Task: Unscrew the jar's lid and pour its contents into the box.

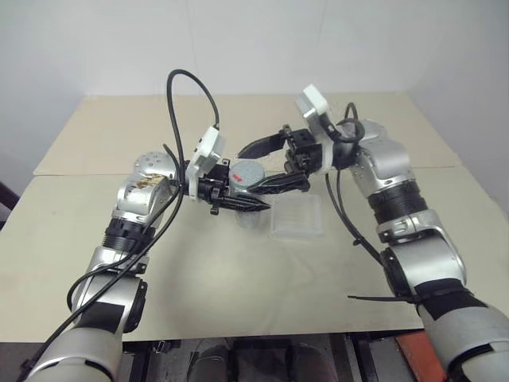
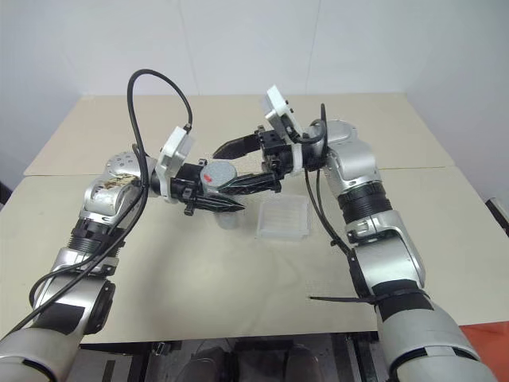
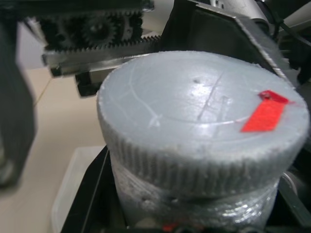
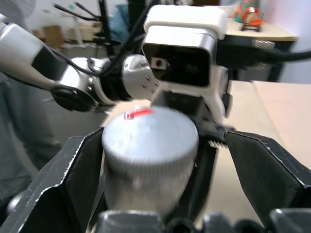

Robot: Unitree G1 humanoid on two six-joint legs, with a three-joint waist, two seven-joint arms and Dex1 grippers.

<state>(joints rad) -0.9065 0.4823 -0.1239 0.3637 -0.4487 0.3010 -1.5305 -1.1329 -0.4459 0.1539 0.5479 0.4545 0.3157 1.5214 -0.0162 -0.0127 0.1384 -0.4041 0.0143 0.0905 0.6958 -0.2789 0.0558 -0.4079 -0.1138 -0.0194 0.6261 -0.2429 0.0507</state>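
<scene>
The jar (image 3: 194, 208) is up above the table (image 1: 199, 270), with the lid (image 1: 248, 173) on top of it. The left gripper (image 1: 238, 200) is on the jar's left. The right gripper (image 1: 266, 163) is on its right. The box (image 1: 297, 216) lies on the table, just right of the jar and lower down.

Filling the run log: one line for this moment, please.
left end effector: shut on jar | lid: on | right end effector: open around lid | box: on table

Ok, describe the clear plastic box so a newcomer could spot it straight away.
On the beige table, look just below where the two claws meet around the jar. The box lies flat there, a shallow see-through square tray with rounded corners.
</scene>
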